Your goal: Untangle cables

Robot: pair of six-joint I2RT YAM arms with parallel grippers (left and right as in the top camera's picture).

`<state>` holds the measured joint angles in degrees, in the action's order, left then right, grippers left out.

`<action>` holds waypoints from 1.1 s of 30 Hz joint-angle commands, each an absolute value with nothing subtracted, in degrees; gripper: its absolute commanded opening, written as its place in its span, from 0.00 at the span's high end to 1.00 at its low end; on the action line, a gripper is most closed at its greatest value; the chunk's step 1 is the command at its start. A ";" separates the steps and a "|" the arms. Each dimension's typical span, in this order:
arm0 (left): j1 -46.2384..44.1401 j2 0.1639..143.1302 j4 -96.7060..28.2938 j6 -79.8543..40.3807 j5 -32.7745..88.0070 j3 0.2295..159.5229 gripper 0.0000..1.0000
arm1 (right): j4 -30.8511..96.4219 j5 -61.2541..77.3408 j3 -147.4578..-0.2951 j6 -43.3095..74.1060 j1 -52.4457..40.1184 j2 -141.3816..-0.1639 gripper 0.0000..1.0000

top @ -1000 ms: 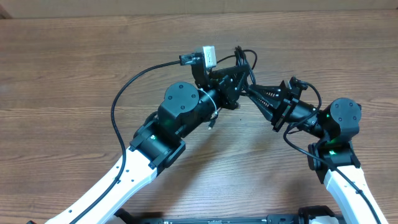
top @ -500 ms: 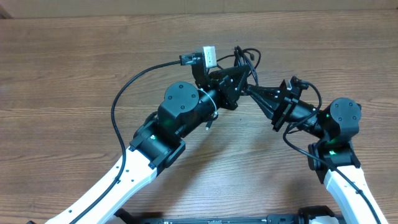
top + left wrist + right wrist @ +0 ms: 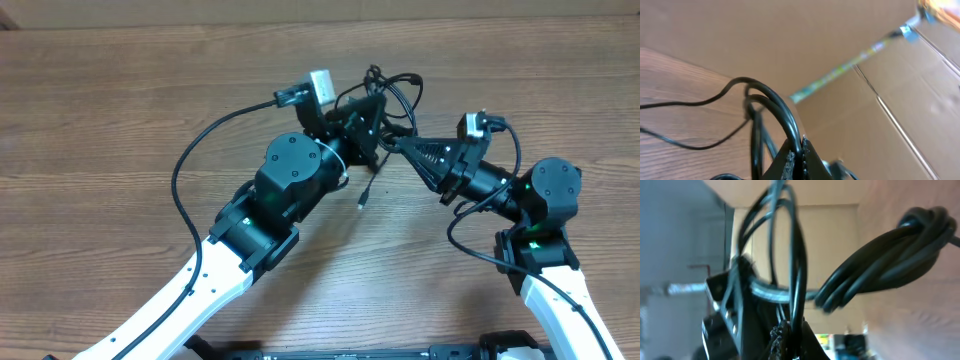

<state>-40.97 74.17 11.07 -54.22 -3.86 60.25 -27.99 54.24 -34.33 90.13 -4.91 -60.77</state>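
**Both claws pinch the cable tangle above the tabletop**

The two arms meet near the far middle of the wooden tabletop (image 3: 110, 90), their tips close together. The cables (image 3: 393, 86) hang between them as a small knot of thin black loops, lifted off the wood.

The left claw (image 3: 799, 150) is pressed together on the cables. In its own camera a black cord arches up and over, then runs down into the closed fingertips, with thinner loops trailing off to the left.

The right claw (image 3: 789, 331) is also pinched shut, holding a thin cord that rises straight up from between its fingers. Up and to the right of it, a thicker bunch of cable strands (image 3: 880, 250) curves across that view, blurred and folded over on itself.

One loose end dangles below the tangle, with a small plug (image 3: 364, 199) at its tip, just off the left arm's wrist. Whether the plug touches the wood I cannot tell.
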 commanded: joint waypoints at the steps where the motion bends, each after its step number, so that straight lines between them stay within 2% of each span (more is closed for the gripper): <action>1: -38.70 73.65 10.57 -59.72 -11.90 60.97 0.96 | -29.91 56.07 -34.15 77.54 -5.19 -60.69 0.96; 7: -34.83 73.60 7.14 -61.23 -11.94 60.97 0.96 | -32.77 59.51 -34.15 67.48 -5.19 -60.69 0.96; 12: -32.93 73.63 3.92 -63.09 -11.79 60.97 0.95 | -32.95 64.95 -34.15 53.43 -5.17 -60.69 0.96; 17: -31.81 73.60 2.50 -63.05 -11.84 60.97 0.96 | -32.95 78.81 -34.15 36.29 -5.17 -60.69 0.96; 21: -30.22 73.47 0.43 -63.07 -11.40 60.97 0.96 | -32.93 89.67 -34.15 29.41 -5.10 -60.69 0.89; 23: -29.47 73.36 -0.05 -63.07 -9.72 60.97 0.96 | -32.75 89.95 -34.13 29.50 -5.08 -60.69 0.84; 26: -28.97 73.28 0.25 -63.11 -6.79 60.97 0.96 | -32.75 89.91 -34.13 29.50 -5.08 -60.69 0.71; 27: -28.86 73.23 0.27 -63.16 -6.11 60.97 0.96 | -32.77 89.86 -34.13 29.47 -5.08 -60.69 0.55; 28: -28.86 73.14 0.27 -63.31 -5.80 60.97 0.96 | -32.86 89.86 -34.13 29.50 -5.08 -60.69 0.45; 30: -28.88 72.95 0.27 -63.29 -5.19 60.97 0.96 | -32.97 89.58 -34.15 29.52 -5.08 -60.69 0.42; 32: -28.88 72.84 0.49 -63.33 -4.19 60.97 0.96 | -32.93 88.73 -34.15 29.58 -5.08 -60.69 0.25; 33: -28.88 72.84 0.54 -63.35 -3.75 60.97 0.96 | -32.95 88.12 -34.15 29.85 -5.08 -60.69 0.22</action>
